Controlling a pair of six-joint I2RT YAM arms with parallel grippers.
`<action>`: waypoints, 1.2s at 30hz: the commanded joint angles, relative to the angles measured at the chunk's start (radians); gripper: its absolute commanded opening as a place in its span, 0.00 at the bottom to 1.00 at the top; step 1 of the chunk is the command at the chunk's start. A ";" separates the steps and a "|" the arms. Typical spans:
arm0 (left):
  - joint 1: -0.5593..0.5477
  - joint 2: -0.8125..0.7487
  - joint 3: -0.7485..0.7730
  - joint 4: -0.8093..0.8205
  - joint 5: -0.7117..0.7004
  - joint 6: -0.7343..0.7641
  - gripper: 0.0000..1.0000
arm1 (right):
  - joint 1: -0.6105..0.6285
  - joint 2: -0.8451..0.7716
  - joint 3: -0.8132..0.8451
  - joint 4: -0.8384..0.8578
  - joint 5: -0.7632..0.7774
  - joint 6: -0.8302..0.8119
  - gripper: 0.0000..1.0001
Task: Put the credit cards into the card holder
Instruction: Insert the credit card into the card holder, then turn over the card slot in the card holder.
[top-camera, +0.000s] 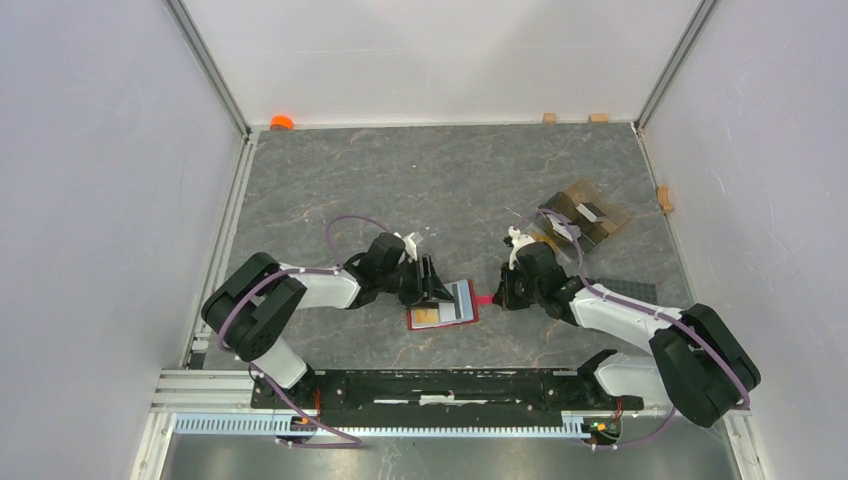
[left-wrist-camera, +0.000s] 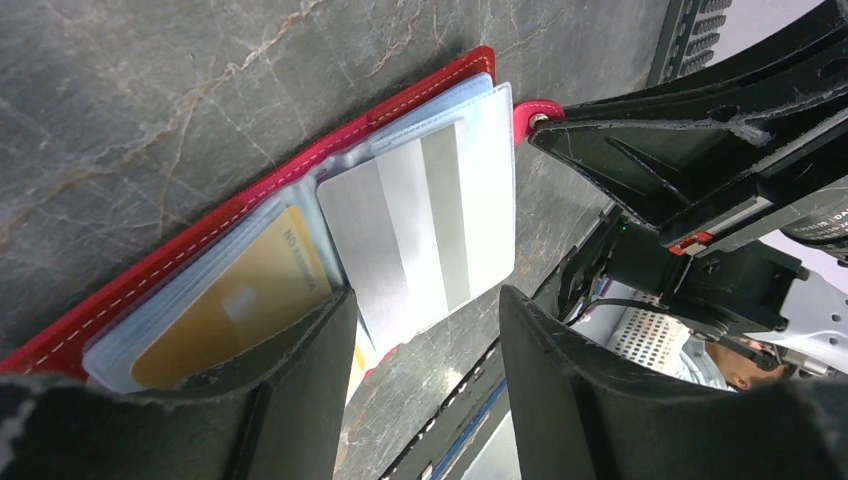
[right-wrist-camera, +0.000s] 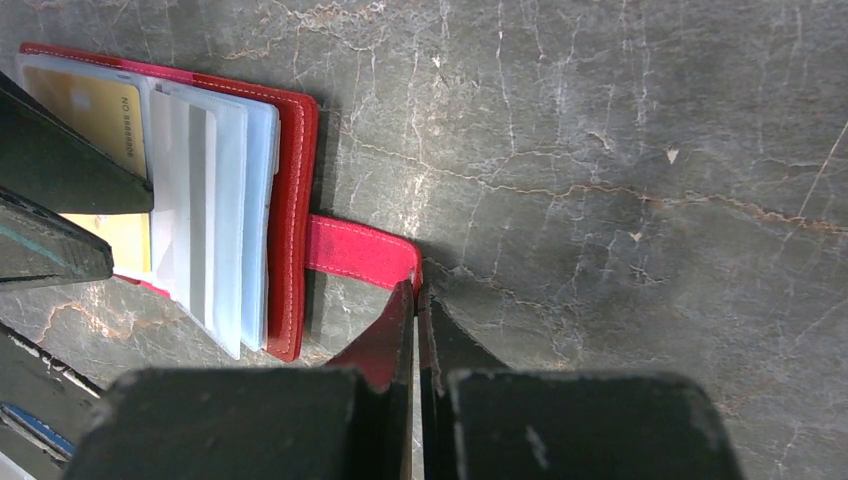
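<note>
Right wrist view: right gripper fingers pressed together, nipping the end of the short red stitched closure tab. The tab sticks out from the red, white-stitched, fold-open card holder. It reads as an anchoring hold.

Left wrist view: left gripper fingers spread, one on each side of the near corner of a pale silvery-blue striped card of thin plastic. Cannot tell whether either pad touches it. The left-hand finger lies over the page holding an orange-yellow card.

Handling, as a judgement:
- Cards are thin, light, stiff and slick-faced. They would be awkward to lift off a flat surface, so take one by opposite edges, or nudge the exposed end.
- The clear sleeves look soft and floppy, and a mouth could buckle or close as a card enters.
- The holder is light and likely to skid on the grey veined stone-look table unless pinned. The tab is a sensible place to hold it.

Looks:
- The striped card lies skewed on top of the sleeves, its near corner past the holder's edge. How far it is seated, cannot tell.
- The orange-yellow card sits inside a sleeve.

Top view: the holder lies open and flat between the two grippers, near the arm bases. At far right is a brownish translucent sheet bearing a dark rectangle, too small to call a card.
</note>
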 joint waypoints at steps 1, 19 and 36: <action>-0.012 0.029 0.041 0.001 -0.014 -0.016 0.62 | 0.003 0.010 0.019 0.039 -0.005 0.001 0.00; -0.066 0.069 0.089 0.195 -0.005 -0.122 0.61 | 0.008 0.031 0.011 0.045 -0.003 0.004 0.00; -0.053 -0.256 0.090 -0.388 -0.262 0.137 0.77 | 0.016 -0.167 0.094 -0.076 -0.044 -0.011 0.48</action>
